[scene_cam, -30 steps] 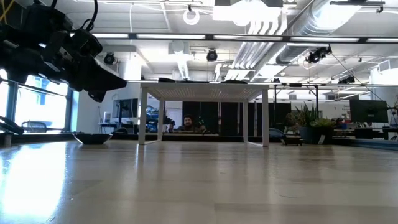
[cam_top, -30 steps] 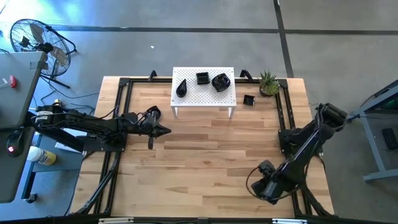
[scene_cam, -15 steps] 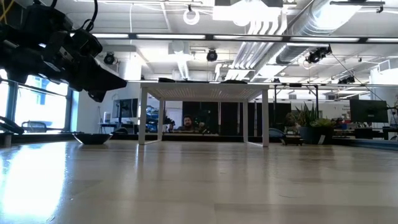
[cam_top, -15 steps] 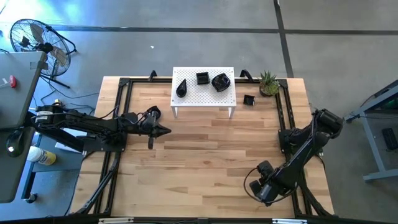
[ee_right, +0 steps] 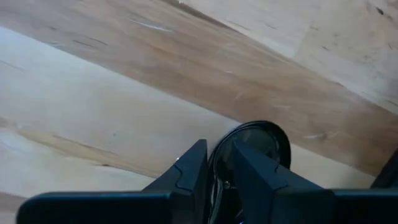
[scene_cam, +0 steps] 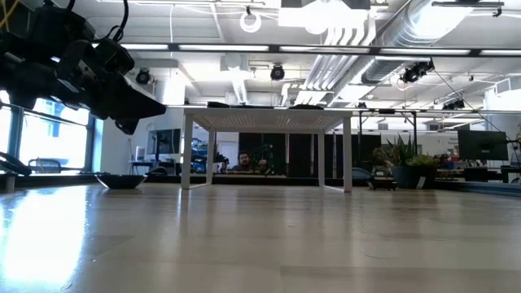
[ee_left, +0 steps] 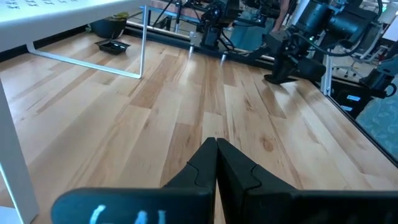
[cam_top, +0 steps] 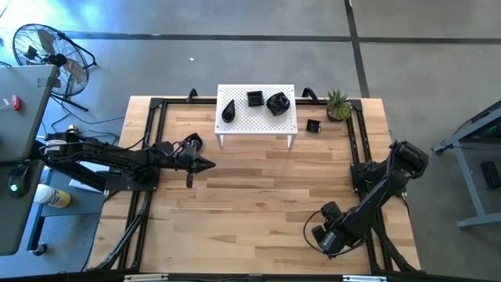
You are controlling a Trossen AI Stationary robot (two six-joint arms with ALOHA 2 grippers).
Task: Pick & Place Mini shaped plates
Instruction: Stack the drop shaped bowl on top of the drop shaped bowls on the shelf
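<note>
- Closing on a rounded mini plate (ee_right: 258, 144) by its rim, the right claw (ee_right: 216, 165) sits low over the near right part of the bench (cam_top: 258, 204); its 2 fingers (ee_right: 189, 167) straddle the glossy black edge, so the pick-up step looks to be in hand.
- The plate is not yet lifted clear of the wood.
- Other mini plates are well apart from it: 3 on the white perforated stand (cam_top: 235, 121) at the far edge, namely a teardrop plate (cam_top: 228, 110), a square plate (cam_top: 254, 99) and a rounded plate (cam_top: 278, 103).
- 1 more small square plate (cam_top: 313, 126) lies on the bench between the stand and the potted plant (cam_top: 338, 104).
- The left claw (cam_top: 205, 164) waits clenched and empty above the left side of the bench, near the stand's left leg.
- Next, I judge, the right arm needs a firm pinch on that thin rim, a straight lift, then a carry toward the stand, keeping the dish level so it does not slip from the grip.
- A person sits in the room beyond the bench, visible in the low view.
</note>
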